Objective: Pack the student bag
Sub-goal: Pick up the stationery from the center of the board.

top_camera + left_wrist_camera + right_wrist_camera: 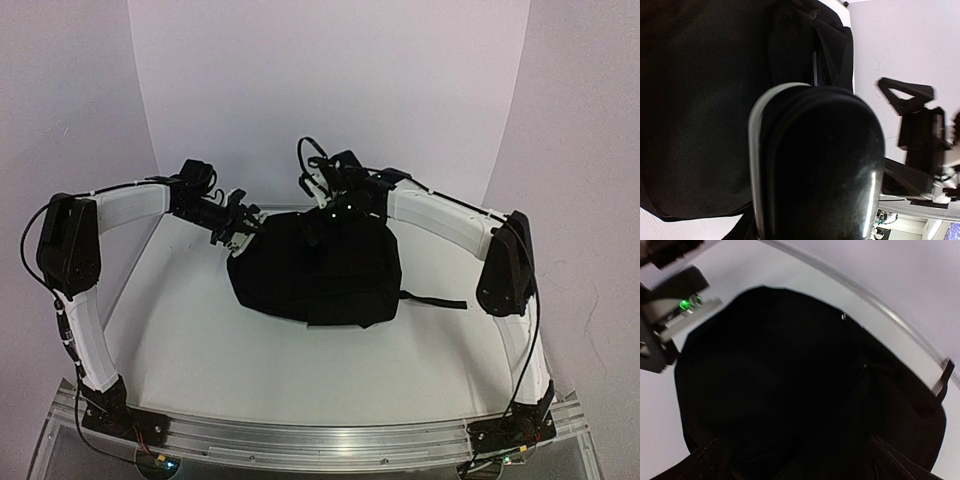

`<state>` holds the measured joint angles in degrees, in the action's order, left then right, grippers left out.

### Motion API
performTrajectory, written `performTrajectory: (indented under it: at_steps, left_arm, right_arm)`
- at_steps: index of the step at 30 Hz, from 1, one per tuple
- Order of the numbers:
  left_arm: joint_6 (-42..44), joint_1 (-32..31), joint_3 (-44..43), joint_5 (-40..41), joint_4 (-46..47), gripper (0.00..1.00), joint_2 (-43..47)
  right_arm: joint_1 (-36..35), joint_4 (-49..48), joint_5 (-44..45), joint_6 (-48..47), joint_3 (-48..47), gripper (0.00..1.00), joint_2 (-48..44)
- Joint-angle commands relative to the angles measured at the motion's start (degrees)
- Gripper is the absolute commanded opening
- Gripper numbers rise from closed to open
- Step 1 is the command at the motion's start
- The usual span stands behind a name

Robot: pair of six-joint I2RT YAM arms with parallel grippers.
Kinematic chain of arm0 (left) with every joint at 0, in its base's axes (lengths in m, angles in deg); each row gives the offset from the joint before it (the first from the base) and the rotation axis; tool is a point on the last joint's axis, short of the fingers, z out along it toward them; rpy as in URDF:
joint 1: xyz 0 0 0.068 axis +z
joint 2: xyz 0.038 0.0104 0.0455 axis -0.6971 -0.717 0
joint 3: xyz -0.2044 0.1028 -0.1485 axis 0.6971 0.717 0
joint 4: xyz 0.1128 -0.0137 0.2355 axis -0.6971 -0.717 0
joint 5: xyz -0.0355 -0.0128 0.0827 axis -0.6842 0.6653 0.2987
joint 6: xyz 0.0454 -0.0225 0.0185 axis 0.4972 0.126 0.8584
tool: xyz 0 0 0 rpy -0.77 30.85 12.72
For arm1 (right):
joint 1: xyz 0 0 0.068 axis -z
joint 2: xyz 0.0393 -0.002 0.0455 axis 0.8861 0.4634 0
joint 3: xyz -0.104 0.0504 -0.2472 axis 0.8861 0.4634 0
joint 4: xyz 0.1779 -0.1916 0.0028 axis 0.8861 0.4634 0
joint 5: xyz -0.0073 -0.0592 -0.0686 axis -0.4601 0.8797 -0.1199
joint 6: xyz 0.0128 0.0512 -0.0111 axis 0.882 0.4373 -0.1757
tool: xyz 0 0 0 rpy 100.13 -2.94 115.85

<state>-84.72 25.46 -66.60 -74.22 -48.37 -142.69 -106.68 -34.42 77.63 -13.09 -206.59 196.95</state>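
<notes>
The student bag (320,272) is a large soft black backpack lying flat mid-table; it fills the right wrist view (790,390) and the left half of the left wrist view (700,100). My left gripper (240,226) sits at the bag's far-left corner; it looks shut on a glossy black rounded object. That object, which has a grey rim, hides the jaws in the left wrist view. My right gripper (325,212) hovers over the bag's far edge, its dark fingers (705,457) wide apart, open, holding nothing.
A black strap (435,300) trails from the bag toward the right arm and also shows at the table's rim (942,377). The white backdrop wall (330,100) stands right behind both grippers. The left arm's wrist (670,315), with a green light, is close to the bag.
</notes>
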Motion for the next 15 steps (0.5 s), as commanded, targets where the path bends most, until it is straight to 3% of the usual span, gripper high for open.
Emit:
performTrajectory:
  at_steps: [1, 3, 4, 7, 11, 15]
  left_arm:
    - [-0.2, -0.1, -2.9, -2.6, 1.5, 0.1, -0.2]
    - [0.0, -0.1, -3.6, -3.0, 1.2, 0.11, -0.8]
    - [0.6, -0.1, -4.1, -3.2, 0.6, 0.11, -1.3]
    - [2.3, -0.1, -5.5, -5.0, -0.7, 0.1, -2.6]
    - [4.6, -1.7, -7.0, -11.7, 0.7, 0.1, -4.7]
    - [8.5, -5.4, -14.2, -16.5, -3.1, 0.1, -10.7]
  right_arm:
    - [0.1, 7.6, 8.8, 8.5, -4.4, 0.95, 4.3]
    - [0.1, 8.8, 11.0, 8.8, -5.2, 0.91, 6.4]
    - [0.2, 9.6, 11.9, 8.9, -5.5, 0.84, 7.1]
    - [0.7, 11.1, 12.6, 9.5, -5.8, 0.5, 7.5]
    - [2.2, 10.9, 9.8, 10.1, -6.0, 0.15, 5.1]
    - [3.9, 11.0, 7.3, 10.4, -7.2, 0.1, 3.3]
